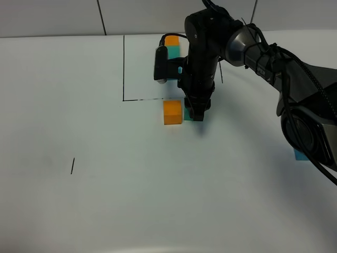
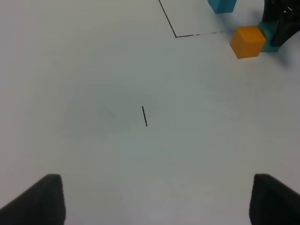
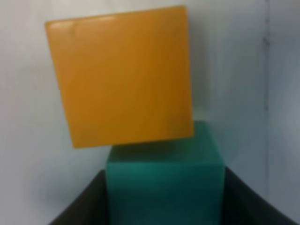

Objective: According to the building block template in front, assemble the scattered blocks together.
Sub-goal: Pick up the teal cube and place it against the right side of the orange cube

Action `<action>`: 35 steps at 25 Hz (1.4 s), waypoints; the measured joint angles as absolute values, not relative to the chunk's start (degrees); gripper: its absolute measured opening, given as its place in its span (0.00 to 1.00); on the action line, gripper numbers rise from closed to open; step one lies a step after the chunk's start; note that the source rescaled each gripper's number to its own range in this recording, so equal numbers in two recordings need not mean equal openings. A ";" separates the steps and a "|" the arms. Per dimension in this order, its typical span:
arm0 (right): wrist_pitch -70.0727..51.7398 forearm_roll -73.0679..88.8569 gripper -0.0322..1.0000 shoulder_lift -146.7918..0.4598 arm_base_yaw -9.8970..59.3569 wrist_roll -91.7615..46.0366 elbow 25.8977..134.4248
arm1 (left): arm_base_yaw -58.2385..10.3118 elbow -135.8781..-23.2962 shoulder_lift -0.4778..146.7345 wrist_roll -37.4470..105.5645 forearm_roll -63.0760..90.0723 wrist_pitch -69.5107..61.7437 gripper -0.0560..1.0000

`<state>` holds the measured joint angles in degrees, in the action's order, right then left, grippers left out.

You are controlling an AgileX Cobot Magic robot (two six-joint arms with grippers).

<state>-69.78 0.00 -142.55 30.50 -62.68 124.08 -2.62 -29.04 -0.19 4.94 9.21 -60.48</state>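
Overhead view: a white table (image 1: 105, 200) fills the frame. The dark right arm enters from the right edge and reaches to upper centre. The right gripper (image 1: 196, 113) points down at the table and closes on a teal block (image 1: 187, 115), most of it hidden behind the fingers. An orange block (image 1: 172, 112) sits just left of the teal block, with a narrow gap between them. Above them, at top centre, stands the template stack (image 1: 171, 45), orange on teal, inside a black corner line (image 1: 124, 74) drawn on the table. A blue block (image 1: 300, 155) lies at the right edge, under the arm. A short black mark (image 1: 72, 165) sits at lower left.

Left wrist view: the left gripper (image 2: 154, 201) is spread wide and holds nothing, above bare table. The short black mark (image 2: 144, 115) lies ahead of it. Farther off are the orange block (image 2: 247, 41) and the teal block (image 2: 268, 41).

Right wrist view: the teal block (image 3: 164, 187) sits gripped between two dark fingers (image 3: 84, 206). The orange block (image 3: 124, 77) is just beyond its far side.
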 joint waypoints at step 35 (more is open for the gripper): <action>-68.79 1.08 0.05 -141.54 31.16 -62.48 121.21 | -2.62 -29.04 -0.19 4.94 9.21 -60.48 0.79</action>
<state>-68.79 1.08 -141.54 31.16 -62.48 121.21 -2.62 -29.04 -0.19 4.94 9.21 -60.48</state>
